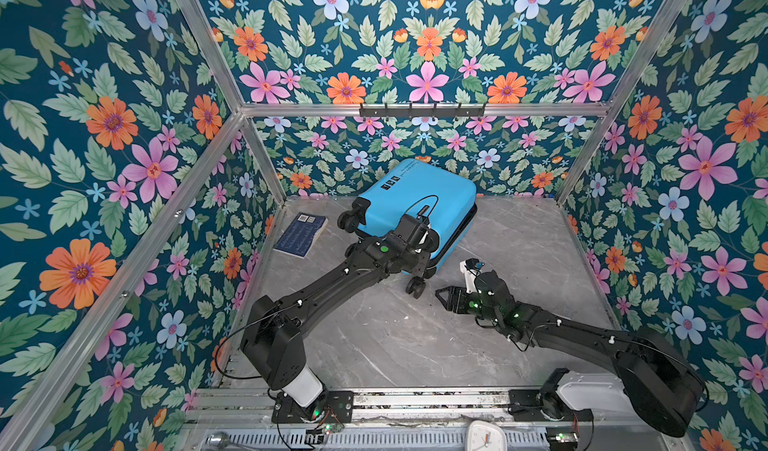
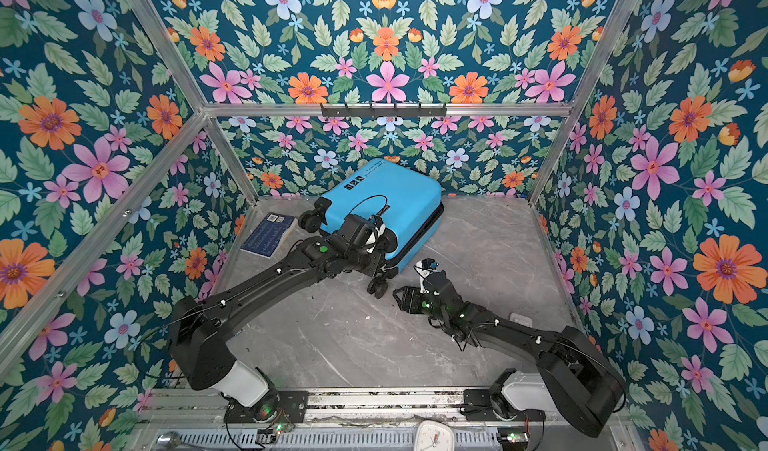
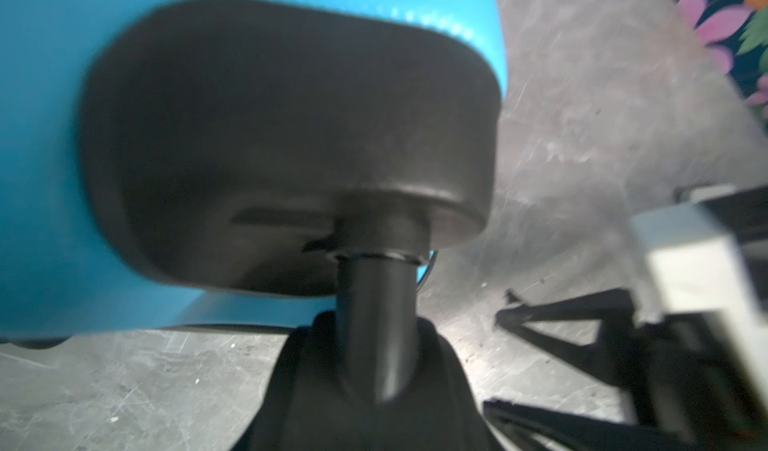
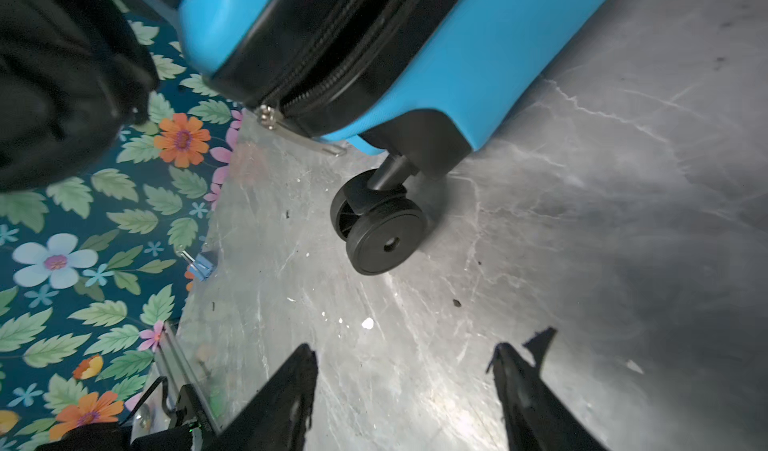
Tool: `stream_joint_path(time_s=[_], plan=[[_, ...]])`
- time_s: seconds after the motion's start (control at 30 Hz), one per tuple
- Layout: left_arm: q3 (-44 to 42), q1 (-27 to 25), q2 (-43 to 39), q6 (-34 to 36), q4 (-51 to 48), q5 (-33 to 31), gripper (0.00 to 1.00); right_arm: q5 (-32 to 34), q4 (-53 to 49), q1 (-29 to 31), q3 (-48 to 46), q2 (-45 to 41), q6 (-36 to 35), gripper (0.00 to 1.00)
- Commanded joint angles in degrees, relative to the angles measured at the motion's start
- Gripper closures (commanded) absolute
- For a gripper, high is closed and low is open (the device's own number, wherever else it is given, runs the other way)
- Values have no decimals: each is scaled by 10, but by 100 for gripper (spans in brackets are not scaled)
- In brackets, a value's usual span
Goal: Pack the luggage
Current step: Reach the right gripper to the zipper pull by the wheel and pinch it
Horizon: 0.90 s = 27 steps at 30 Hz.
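The luggage (image 1: 415,197) (image 2: 380,197) is a bright-blue hard-shell suitcase that lies closed at the back of the table. Its black zipper band (image 4: 332,54) runs round the side. My left gripper (image 1: 428,241) (image 2: 384,239) sits at the case's near corner, shut on a spinner wheel (image 3: 374,407). That wheel's black housing (image 3: 291,137) fills the left wrist view, and the fingers themselves are hidden. My right gripper (image 4: 403,351) (image 1: 446,297) stands open just above the table, with nothing between its fingers. It points at another wheel (image 4: 382,224) (image 1: 415,286), a short way off.
A flat dark-blue book-like item (image 1: 301,235) (image 2: 269,235) lies at the back left by the wall. A metal zipper pull (image 4: 299,135) hangs at the case's corner. A black hook rail (image 1: 422,110) is on the back wall. A white clock (image 1: 484,436) sits below the front rail.
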Motion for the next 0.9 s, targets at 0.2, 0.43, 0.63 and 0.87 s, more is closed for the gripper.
stream_joint_path(time_s=[0.2, 0.43, 0.63, 0.87], plan=[[55, -5, -11, -12, 78, 33, 100, -57, 292, 0, -24, 45, 4, 33], [70, -15, -12, -13, 77, 39, 100, -60, 334, -29, -21, 56, 24, 40], [75, -22, -13, -13, 77, 37, 100, -104, 416, -57, -15, 98, 67, 47], [75, -24, -12, -13, 77, 37, 100, -128, 496, -57, -16, 140, 93, 46]])
